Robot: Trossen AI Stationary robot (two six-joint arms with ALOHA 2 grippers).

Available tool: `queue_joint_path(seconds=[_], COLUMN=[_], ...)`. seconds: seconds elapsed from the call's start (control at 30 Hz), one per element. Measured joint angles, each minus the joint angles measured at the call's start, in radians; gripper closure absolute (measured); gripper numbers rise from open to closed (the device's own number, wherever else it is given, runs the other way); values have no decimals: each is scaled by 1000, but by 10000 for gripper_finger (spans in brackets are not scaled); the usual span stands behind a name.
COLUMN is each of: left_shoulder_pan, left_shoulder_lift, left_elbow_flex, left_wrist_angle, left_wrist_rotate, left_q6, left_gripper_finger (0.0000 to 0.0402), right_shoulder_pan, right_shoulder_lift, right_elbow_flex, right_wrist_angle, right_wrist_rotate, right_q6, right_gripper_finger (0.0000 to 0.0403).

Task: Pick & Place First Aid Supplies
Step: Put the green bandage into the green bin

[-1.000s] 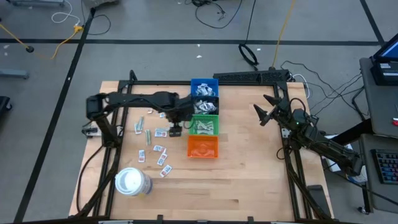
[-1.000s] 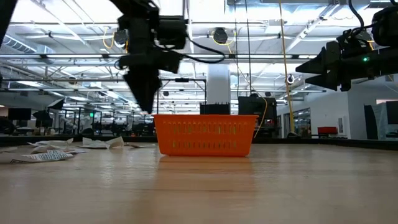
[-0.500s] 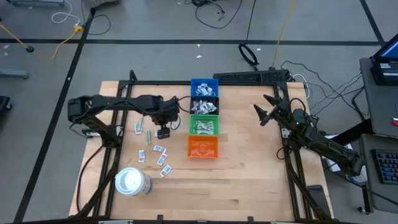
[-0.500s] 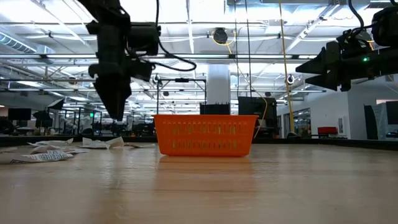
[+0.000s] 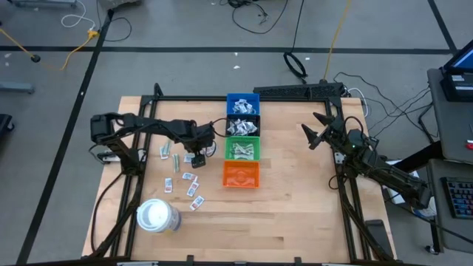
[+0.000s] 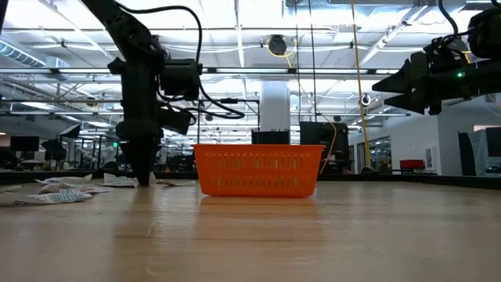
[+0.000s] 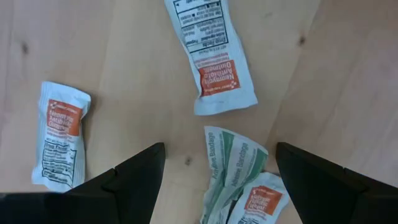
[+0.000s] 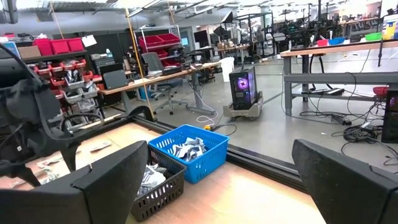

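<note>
Several small flat first aid packets (image 5: 181,171) lie scattered on the wooden table left of the bins. My left gripper (image 5: 196,158) points straight down over them, open and low above the tabletop (image 6: 145,178). In the left wrist view a crumpled green-printed bandage wrapper (image 7: 231,163) lies between the open fingers (image 7: 221,180), and an orange-marked white packet (image 7: 266,200) overlaps its end. Two more orange-marked packets (image 7: 214,59) (image 7: 59,140) lie flat nearby. My right gripper (image 5: 314,133) waits open and level at the table's right side.
A row of small bins stands at the table's middle: blue (image 5: 242,103), dark (image 5: 242,125), green (image 5: 242,149) and orange (image 5: 241,174), just right of my left gripper. A large white tub (image 5: 157,216) stands near the front left. Bare wood lies to the right of the bins.
My left gripper has gone down and toward the table's left edge, away from the green bin, rolling a little about its own axis. It now hangs low over the scattered packets, still open. The packets have not moved.
</note>
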Motion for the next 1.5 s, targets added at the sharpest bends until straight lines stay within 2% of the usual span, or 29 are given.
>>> queue_joint_path(seconds=[0.13, 0.23, 0.33, 0.53, 0.57, 0.8, 1.2, 1.33, 1.5], left_shoulder_pan=[0, 1, 1, 1, 1, -1, 0, 0, -20], left_shoulder_lift=[8, 8, 8, 9, 9, -27, -208, -201, -112], left_elbow_flex=[1, 1, 1, 1, 1, 14, 74, 79, 202], left_wrist_angle=[16, 26, 31, 29, 27, -58, -232, -253, -292], left_wrist_rotate=[-6, 11, 25, 31, 32, 38, 45, 63, 67], left_q6=[4, 30, 38, 21, 5, -26, -12, -16, -19], left_gripper_finger=[96, 128, 192, 367, 384, 398, 400, 400, 401], right_shoulder_pan=[0, 0, 0, 0, 0, 0, 0, 0, 0], right_shoulder_lift=[0, 0, 0, 0, 0, 0, 0, 0, 0], right_elbow_flex=[0, 0, 0, 0, 0, 0, 0, 0, 0], right_wrist_angle=[0, 0, 0, 0, 0, 0, 0, 0, 0], right_wrist_rotate=[0, 0, 0, 0, 0, 0, 0, 0, 0], right_q6=[0, 0, 0, 0, 0, 0, 0, 0, 0], right_gripper_finger=[9, 9, 9, 9, 9, 9, 9, 9, 9])
